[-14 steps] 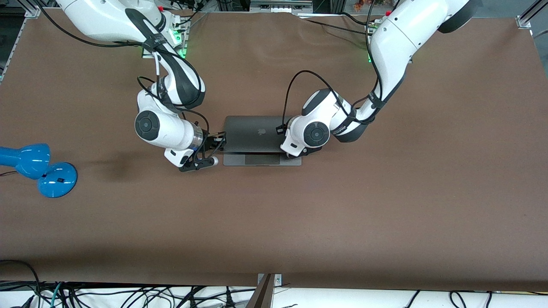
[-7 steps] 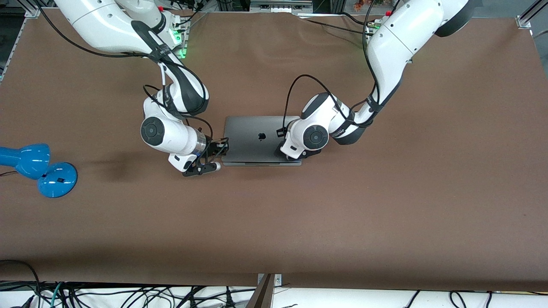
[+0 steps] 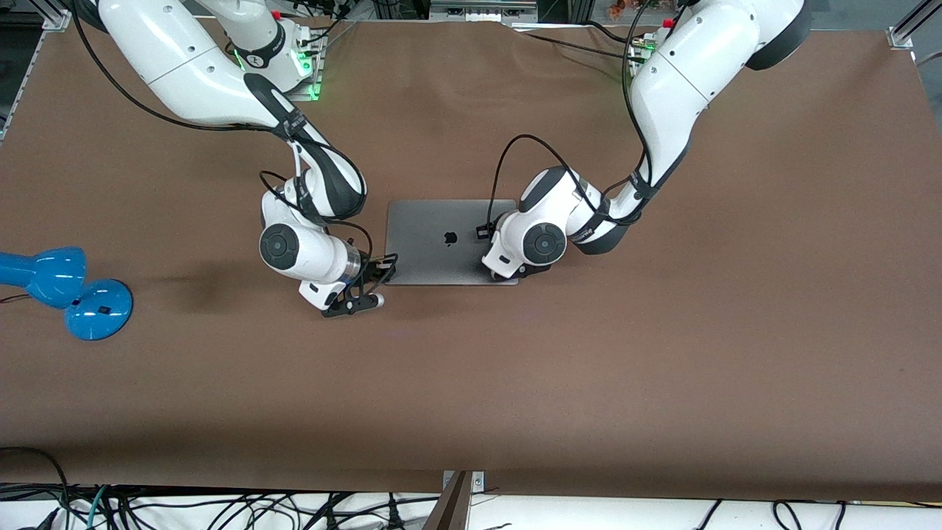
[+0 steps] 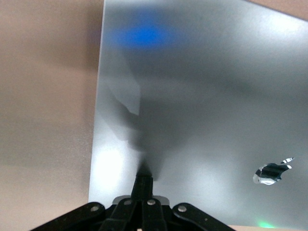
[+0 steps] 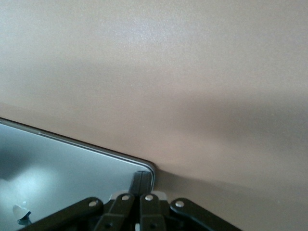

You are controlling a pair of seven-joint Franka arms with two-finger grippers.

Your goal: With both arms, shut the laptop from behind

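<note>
I count one laptop (image 3: pixel 449 241), two arms and one blue lamp (image 3: pixel 62 288) on the brown counter (image 3: pixel 662 353). The laptop lies flat in the middle of the counter with its grey lid down, and the black apple logo (image 3: pixel 450 237) is on top. The lid covers the base, so I see no keyboard and no trackpad. The left end effector (image 4: pixel 143 185) is on the lid, at the side that is toward the left arm's end, about midway between the near and far edges. In the left wrist view its fingers are clenched together and the tips press on the grey metal; they grasp nothing. The right end effector (image 5: pixel 140 179) is at the near corner of the lid, toward the right arm's end of the counter. Its fingers are also clenched together with nothing between them, and in the right wrist view the tips sit just at the rounded corner of the lid. The lamp lies near the edge of the counter at the right arm's end, well apart from the laptop.
</note>
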